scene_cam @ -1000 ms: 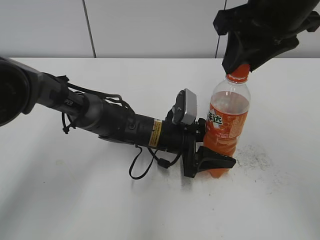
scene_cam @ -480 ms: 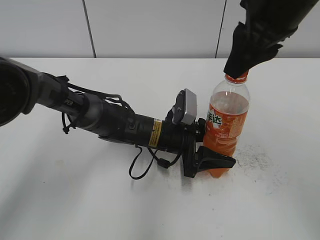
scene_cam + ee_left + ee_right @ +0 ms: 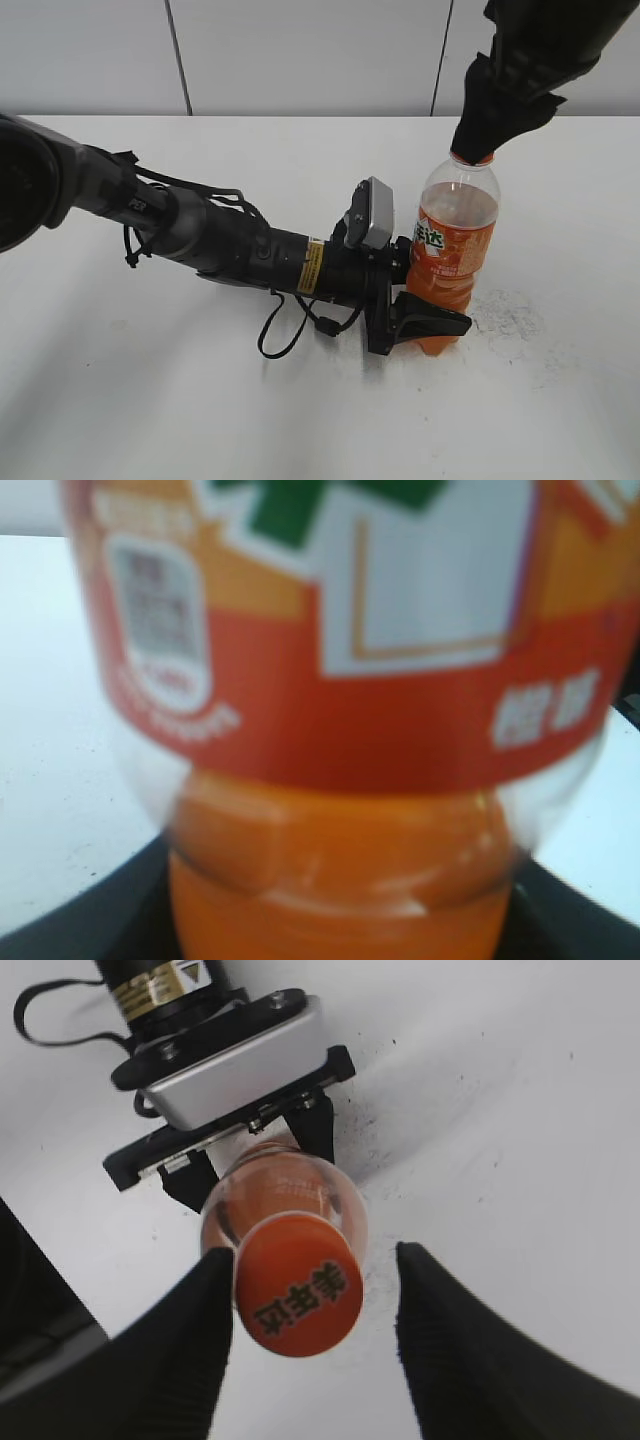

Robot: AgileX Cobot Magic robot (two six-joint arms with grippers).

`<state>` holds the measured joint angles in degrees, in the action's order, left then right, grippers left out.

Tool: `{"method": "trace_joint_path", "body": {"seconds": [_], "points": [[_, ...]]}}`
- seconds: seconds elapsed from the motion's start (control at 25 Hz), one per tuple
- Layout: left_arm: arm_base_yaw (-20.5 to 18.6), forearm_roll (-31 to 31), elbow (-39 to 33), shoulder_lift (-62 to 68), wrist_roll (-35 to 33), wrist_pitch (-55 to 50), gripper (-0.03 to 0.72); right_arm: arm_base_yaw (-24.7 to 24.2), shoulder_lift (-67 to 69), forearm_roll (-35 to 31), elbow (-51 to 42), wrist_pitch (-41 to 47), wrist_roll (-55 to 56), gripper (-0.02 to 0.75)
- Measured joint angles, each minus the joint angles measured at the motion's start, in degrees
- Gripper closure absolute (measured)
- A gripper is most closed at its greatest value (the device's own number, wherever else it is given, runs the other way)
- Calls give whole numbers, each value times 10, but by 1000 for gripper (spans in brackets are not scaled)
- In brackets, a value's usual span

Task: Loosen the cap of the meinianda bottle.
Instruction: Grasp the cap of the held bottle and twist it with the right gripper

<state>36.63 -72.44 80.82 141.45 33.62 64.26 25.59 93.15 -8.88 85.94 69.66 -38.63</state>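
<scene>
The meinianda bottle point(image 3: 455, 250) stands upright on the white table, orange drink inside, orange label. My left gripper point(image 3: 425, 320) is shut on its lower body; the left wrist view is filled by the label and the bottle's waist point(image 3: 340, 850). My right gripper point(image 3: 478, 140) hangs over the bottle top and hides most of the cap in the exterior view. In the right wrist view the orange cap point(image 3: 298, 1285) sits between the open fingers point(image 3: 315, 1335). The left finger touches or nearly touches the cap. The right finger stands clear of it.
The left arm point(image 3: 220, 245) lies low across the table from the left, with a cable loop point(image 3: 285, 335) beneath it. Dark scuff marks point(image 3: 510, 315) stain the table right of the bottle. A grey panelled wall point(image 3: 300, 50) runs behind.
My right gripper has turned about the bottle top, hiding more of the cap. The bottle and left arm have not moved.
</scene>
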Motion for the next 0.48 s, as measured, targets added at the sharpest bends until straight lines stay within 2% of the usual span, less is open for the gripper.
{"method": "trace_joint_path", "body": {"seconds": [0.08,0.12,0.2,0.32,0.48], "points": [[0,0,0,0,0,0,197,0,1,4,0,0,94,303],[0,0,0,0,0,0,197,0,1,8,0,0,186,244],[0,0,0,0,0,0,197,0,1,10,0,0,284,216],[0,0,0,0,0,0,197,0,1,10,0,0,411,216],[0,0,0,0,0,0,198,0,1,10,0,0,459,318]]}}
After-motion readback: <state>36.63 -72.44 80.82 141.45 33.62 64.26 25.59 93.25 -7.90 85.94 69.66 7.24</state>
